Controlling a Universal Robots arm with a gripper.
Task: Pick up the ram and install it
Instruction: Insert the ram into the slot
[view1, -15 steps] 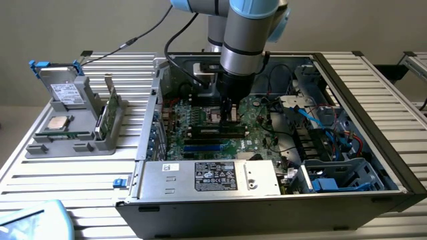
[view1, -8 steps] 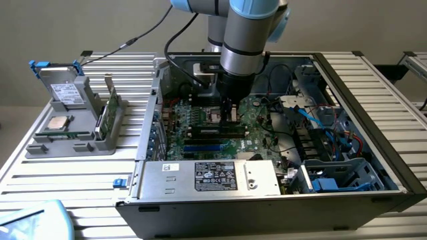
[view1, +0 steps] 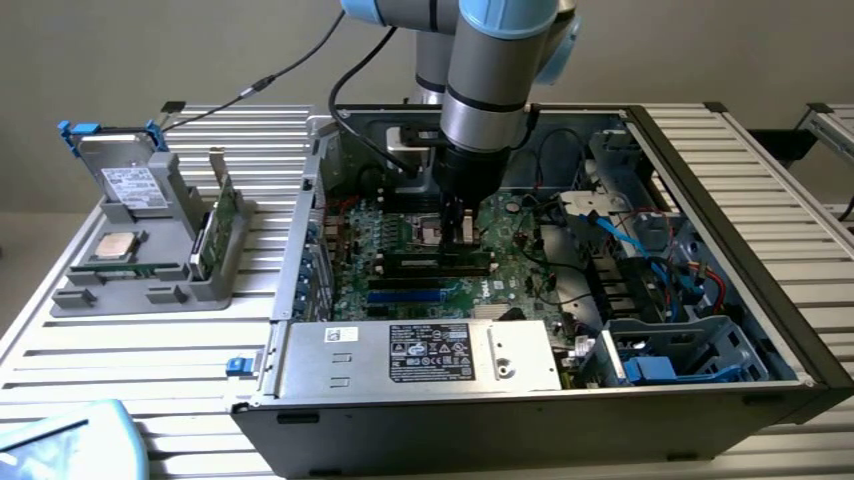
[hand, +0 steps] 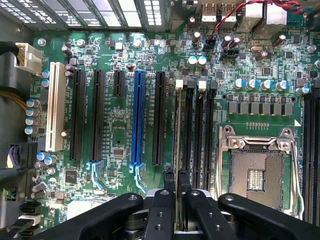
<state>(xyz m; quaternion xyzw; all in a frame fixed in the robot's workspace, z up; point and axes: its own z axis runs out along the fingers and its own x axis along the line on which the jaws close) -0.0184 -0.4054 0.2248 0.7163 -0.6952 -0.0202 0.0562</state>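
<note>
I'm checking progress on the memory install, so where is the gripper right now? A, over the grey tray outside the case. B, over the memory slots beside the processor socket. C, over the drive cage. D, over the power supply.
B: the gripper, holding the ram, hangs inside the case over the memory slots, next to the processor socket.

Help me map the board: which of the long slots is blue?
The blue slot stands between the short black slot and a long black slot. It is the one blue slot; the rest are black, save one white slot.
</note>
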